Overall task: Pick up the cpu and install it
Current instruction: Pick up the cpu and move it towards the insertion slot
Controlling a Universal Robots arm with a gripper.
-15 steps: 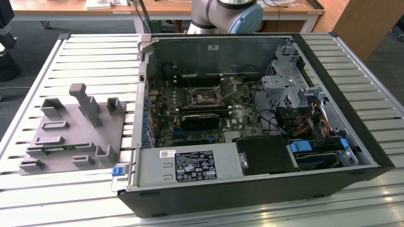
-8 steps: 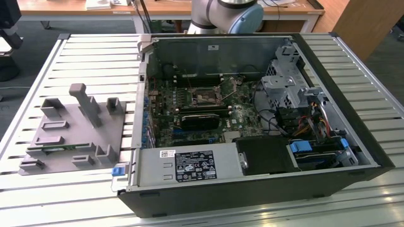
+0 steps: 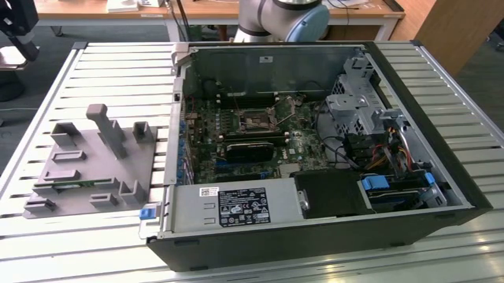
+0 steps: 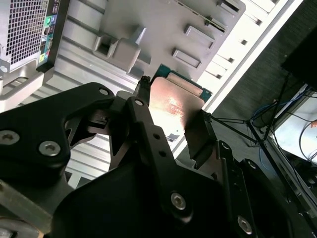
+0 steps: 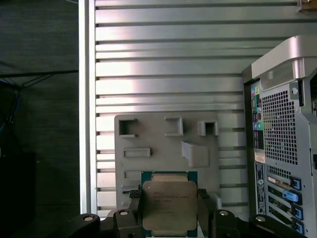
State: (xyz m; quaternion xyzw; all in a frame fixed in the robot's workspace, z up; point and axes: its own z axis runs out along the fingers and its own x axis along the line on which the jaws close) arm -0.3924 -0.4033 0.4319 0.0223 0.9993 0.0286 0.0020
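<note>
The cpu (image 5: 168,204) is a flat square chip with a silver-grey metal top and a greenish rim. My gripper (image 5: 168,218) is shut on it, one black finger on each side edge. In the second wrist view the cpu (image 4: 174,99) shows its shiny face between the black fingers (image 4: 143,119) of the gripper (image 4: 171,121). It hangs above the grey fixture plate (image 5: 163,148), clear of it. The open computer case (image 3: 315,147) lies on its side, and the motherboard's square socket (image 3: 256,121) sits near its middle.
The grey fixture plate (image 3: 87,165) with raised posts and slots lies on the slatted metal table (image 3: 118,76), at the exterior view's left of the case. The case's rear panel (image 5: 282,139) stands beside the plate. The arm's base (image 3: 284,17) rises behind the case.
</note>
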